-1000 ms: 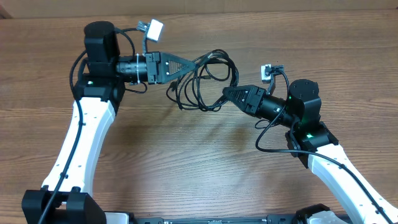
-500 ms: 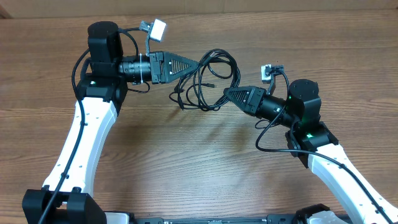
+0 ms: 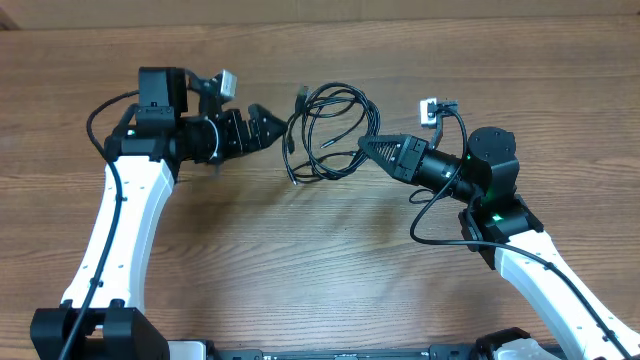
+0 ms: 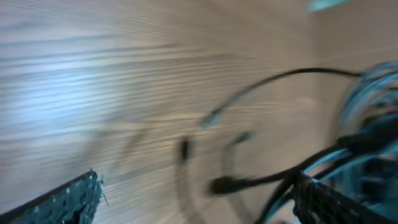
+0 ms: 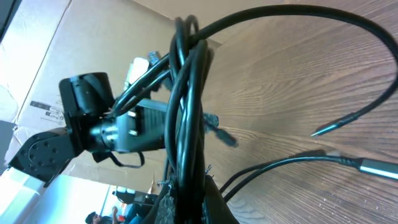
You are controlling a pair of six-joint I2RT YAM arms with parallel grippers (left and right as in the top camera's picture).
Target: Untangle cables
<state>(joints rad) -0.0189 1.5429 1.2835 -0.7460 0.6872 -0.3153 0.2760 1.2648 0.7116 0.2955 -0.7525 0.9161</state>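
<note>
Left gripper [image 3: 268,127] has let go and drawn back — its jaws stand wide apart.
Right gripper [image 3: 362,148] has just pinched tight on the looped cables [image 5: 188,112].

Heavy motion blur over cables [image 4: 249,182]

Cables [image 5: 186,112] black, tips seemingly silver; table [image 3: 300,270] brown wood-grain; arms [image 3: 125,225] white, black.
</note>
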